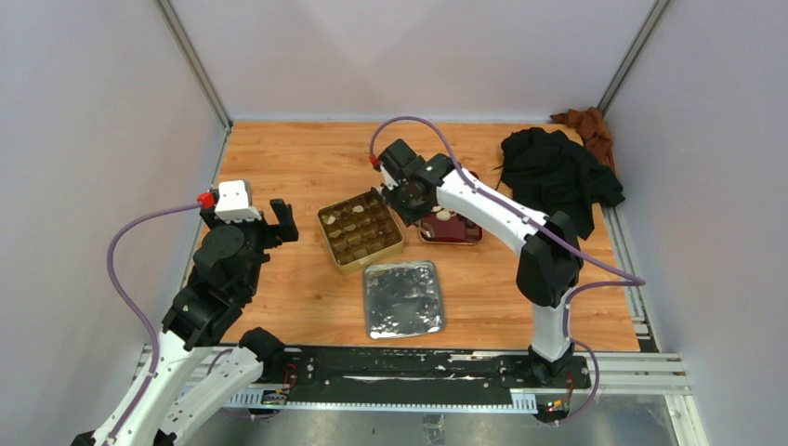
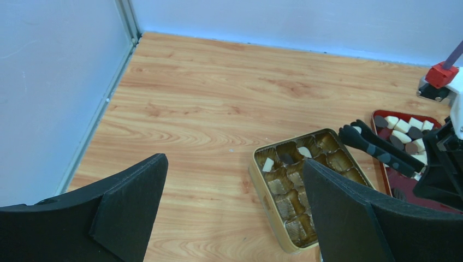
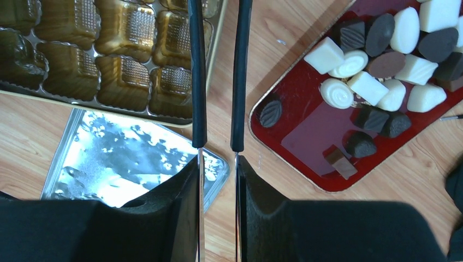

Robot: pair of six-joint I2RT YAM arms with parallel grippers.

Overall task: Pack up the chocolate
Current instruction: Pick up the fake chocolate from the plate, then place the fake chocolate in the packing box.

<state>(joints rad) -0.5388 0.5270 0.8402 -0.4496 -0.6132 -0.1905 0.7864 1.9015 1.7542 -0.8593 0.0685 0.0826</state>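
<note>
Light wood-grain table (image 1: 297, 158) under me, glossy, with soft even light and a faint sheen. Plain pale grey walls on three sides: left wall (image 1: 93, 111), back wall (image 1: 409, 56), right wall (image 1: 715, 139). Metal posts run up the far corners, left post (image 1: 193, 60) and right post (image 1: 632, 56). Black cloth (image 1: 553, 172) is bunched at the table's far right corner, with a brown cloth (image 1: 585, 125) just behind it, touching. At my near edge, a black base plate (image 1: 409, 364) sits on a silver rail (image 1: 641, 372).
</note>
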